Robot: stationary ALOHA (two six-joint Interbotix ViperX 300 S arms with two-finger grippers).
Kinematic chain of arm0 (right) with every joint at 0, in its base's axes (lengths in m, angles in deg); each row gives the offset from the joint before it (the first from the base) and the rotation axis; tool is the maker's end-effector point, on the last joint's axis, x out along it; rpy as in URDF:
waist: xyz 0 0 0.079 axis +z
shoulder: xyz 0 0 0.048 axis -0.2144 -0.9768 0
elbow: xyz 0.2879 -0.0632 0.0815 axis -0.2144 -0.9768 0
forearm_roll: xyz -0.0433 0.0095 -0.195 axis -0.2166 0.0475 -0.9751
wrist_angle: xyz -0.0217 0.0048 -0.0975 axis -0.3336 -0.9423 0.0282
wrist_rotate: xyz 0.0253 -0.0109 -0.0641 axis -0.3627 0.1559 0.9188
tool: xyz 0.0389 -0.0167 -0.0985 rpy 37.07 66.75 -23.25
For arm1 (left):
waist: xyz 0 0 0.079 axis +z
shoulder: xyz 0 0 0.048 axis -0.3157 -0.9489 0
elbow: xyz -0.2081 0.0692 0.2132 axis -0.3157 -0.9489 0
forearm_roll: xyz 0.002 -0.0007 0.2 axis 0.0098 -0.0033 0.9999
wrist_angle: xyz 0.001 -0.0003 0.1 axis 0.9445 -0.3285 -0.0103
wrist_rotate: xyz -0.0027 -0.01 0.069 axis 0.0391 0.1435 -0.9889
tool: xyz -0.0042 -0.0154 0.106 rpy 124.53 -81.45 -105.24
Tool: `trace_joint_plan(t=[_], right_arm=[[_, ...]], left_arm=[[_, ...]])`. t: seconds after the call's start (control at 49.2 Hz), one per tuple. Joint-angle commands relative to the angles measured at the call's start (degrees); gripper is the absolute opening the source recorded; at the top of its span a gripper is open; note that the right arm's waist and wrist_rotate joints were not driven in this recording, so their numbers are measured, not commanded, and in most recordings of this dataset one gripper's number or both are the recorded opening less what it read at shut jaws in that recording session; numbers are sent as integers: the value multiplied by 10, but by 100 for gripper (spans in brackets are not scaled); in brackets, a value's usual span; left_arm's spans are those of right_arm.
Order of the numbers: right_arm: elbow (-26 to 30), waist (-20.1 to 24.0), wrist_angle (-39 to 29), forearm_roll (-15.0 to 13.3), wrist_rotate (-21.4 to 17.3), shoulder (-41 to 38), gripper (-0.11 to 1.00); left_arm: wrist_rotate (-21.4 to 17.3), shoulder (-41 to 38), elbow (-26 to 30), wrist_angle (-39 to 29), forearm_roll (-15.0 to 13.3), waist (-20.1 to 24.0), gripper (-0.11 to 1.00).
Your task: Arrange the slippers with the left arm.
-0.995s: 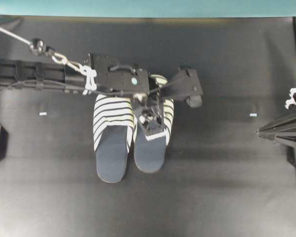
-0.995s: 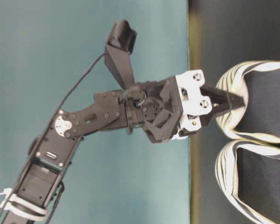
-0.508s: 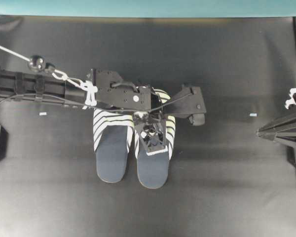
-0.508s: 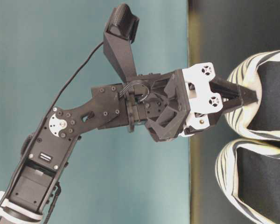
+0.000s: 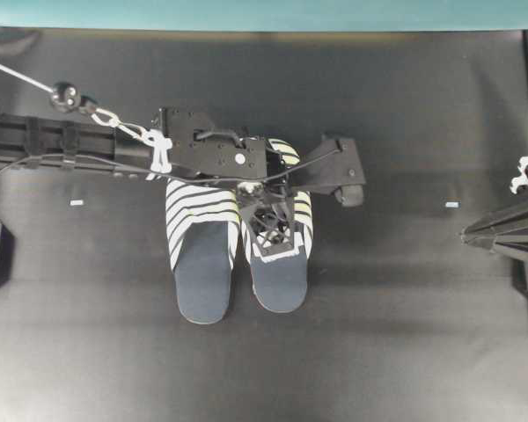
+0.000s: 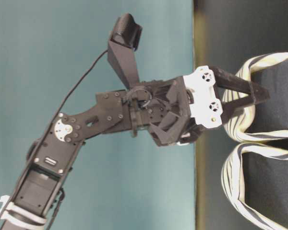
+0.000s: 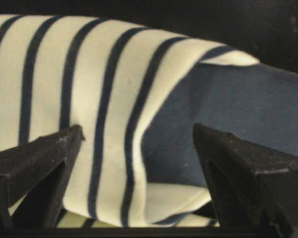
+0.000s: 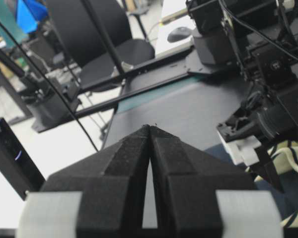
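Observation:
Two slippers lie side by side, toes toward the far edge, on the black table mat (image 5: 405,334). The left slipper (image 5: 202,264) lies apart from my fingers. My left gripper (image 5: 275,236) hangs over the right slipper (image 5: 282,280), open, its fingers astride the rear edge of the striped toe cover. In the left wrist view the black fingertips (image 7: 64,144) stand wide apart, the rumpled striped cover (image 7: 109,114) and navy insole (image 7: 228,109) between them, nothing pinched. From table level the left gripper (image 6: 254,99) is spread over the upper slipper (image 6: 278,91). My right gripper (image 5: 465,236) rests shut at the right edge.
Two small pale tape marks (image 5: 77,202) (image 5: 451,204) sit on the mat left and right of the pair. A teal wall (image 5: 264,13) borders the far side. The right wrist view looks past the shut right gripper (image 8: 150,129) at the left arm (image 8: 268,74).
My left gripper has opened and let go of the right slipper's toe cover. Before that it pulled this slipper toward the front, past its mate, then pushed it back. The right arm has not moved.

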Motion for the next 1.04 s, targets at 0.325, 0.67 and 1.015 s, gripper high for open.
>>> trace_joint_plan(t=[0.325, 0.67, 1.015], right_arm=[[4, 0, 3, 1, -1, -2, 0], [3, 0, -4, 1, 0, 4, 0], [3, 0, -15, 1, 0, 4, 0]], left_arm=[[-40, 131, 25, -26, 1, -48, 90], [-49, 240, -21, -38, 1, -104, 90], [-42, 381, -132, 31, 1, -113, 87]])
